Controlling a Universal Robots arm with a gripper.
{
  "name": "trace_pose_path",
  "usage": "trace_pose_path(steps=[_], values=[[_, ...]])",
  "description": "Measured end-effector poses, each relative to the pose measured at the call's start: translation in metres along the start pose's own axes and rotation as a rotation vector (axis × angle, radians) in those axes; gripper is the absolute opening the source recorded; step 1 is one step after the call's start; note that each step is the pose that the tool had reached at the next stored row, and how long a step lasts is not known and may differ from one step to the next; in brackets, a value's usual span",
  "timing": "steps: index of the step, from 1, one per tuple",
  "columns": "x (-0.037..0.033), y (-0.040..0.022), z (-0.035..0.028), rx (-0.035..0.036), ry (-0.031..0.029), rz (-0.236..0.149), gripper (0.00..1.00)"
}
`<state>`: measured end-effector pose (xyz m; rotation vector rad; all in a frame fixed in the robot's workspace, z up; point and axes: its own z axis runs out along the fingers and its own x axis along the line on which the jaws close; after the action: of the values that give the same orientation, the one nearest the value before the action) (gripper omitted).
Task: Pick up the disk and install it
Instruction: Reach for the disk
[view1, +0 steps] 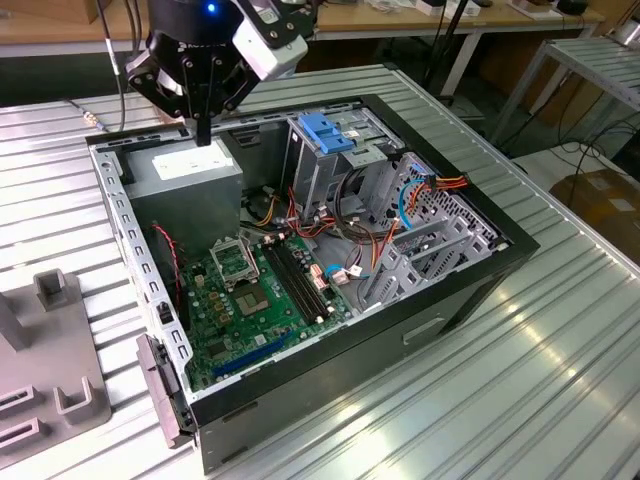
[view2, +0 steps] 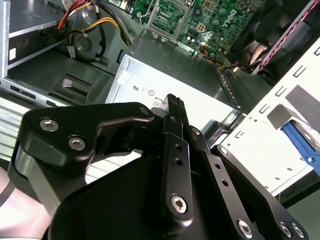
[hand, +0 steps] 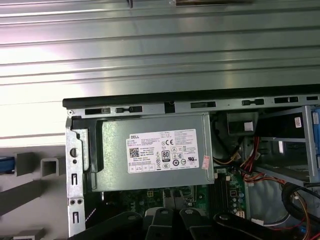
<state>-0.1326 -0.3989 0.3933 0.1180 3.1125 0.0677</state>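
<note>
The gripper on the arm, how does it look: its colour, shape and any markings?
The gripper is matte black, built of angular linked bars fixed with silver screws, narrowing to slim fingers. A blue light glows above it, beside a white housing.

Lab/workshop: open PC case (view1: 350, 372) on alu slat bench (view1: 560, 350), wood desks (view1: 380, 20) behind.

Disk (view2: 302, 142): just blue side rail shows, lying outside computer case (view2: 260, 145). In first wrist view, disk (hand: 4, 165) is small blue bit beside grey blocks (hand: 50, 166).
</note>
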Motion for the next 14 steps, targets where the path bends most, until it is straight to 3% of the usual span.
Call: trace_pose_path(steps=[14], values=[[0.0052,-0.0004,-0.0002,0.0,0.0,0.0,0.1]])
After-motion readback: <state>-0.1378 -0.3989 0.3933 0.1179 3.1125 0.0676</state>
